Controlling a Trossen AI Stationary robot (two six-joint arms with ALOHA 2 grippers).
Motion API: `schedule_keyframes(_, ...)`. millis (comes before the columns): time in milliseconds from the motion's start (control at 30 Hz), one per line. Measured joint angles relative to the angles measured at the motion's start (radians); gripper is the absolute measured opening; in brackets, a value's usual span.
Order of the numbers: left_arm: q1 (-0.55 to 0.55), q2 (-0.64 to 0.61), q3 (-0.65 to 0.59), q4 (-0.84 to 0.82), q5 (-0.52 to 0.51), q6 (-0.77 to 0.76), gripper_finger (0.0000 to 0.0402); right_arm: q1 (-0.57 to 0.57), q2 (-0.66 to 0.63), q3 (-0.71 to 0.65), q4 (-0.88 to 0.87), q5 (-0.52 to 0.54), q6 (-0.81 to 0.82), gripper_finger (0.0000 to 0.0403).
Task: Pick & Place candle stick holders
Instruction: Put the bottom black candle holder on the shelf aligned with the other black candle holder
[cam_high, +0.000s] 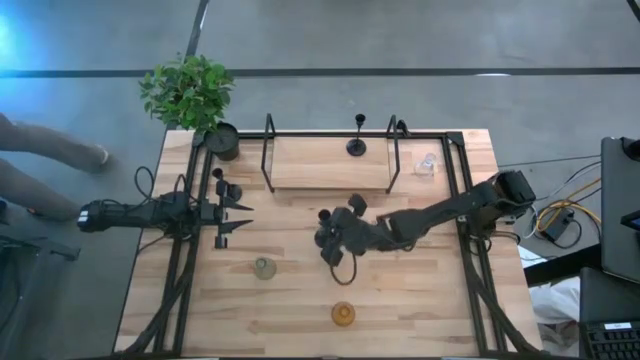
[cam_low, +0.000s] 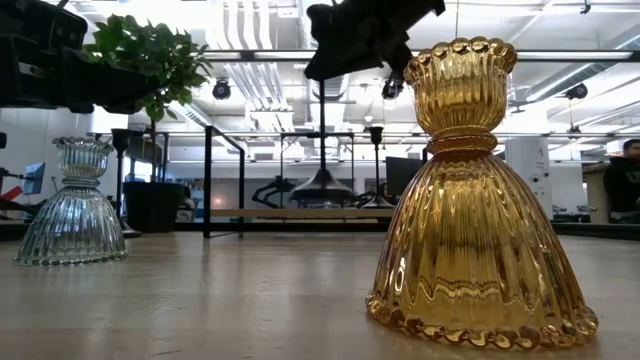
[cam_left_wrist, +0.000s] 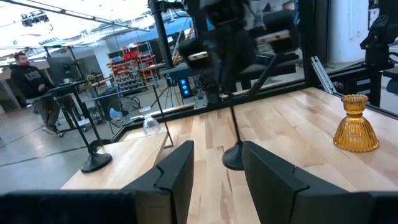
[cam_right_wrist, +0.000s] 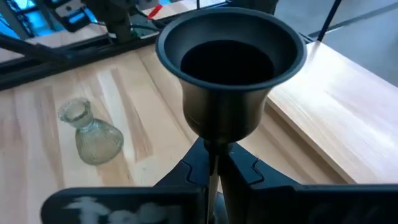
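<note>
The right gripper (cam_right_wrist: 214, 168) is clamped on the thin stem of a black candle stick holder (cam_right_wrist: 230, 74), whose cup stands just above the fingers, upright (base hidden from this wrist). Beyond it to one side stands the grey-green glass holder (cam_right_wrist: 93, 134), apart. The left gripper (cam_left_wrist: 214, 171) waits with its 2 fingers spread, empty, facing that held holder; the amber holder (cam_left_wrist: 356, 124) stands off to its side.
</note>
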Motion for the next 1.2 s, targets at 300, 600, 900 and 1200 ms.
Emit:
schedule_keyframes(300, 0.001, 0.001, 0.0, 0.0, 0.0, 0.0, 0.0143, -0.137, -0.116, -0.001, -0.025, -0.076, -0.1, 0.0013)
schedule_keyframes(600, 0.001, 0.004, 0.0, 0.0, 0.0, 0.0, 0.0143, -0.286, -0.175, 0.051, -0.031, -0.103, -0.227, 0.0013)
schedule_keyframes(900, 0.0, 0.004, 0.0, 0.0, 0.0, 0.0, 0.0143, -0.443, -0.064, 0.183, -0.1, -0.231, -0.294, 0.0013)
schedule_keyframes(1200, 0.0, 0.005, 0.0, 0.0, 0.0, 0.0, 0.0143, -0.535, -0.003, 0.211, -0.082, -0.241, -0.324, 0.0013)
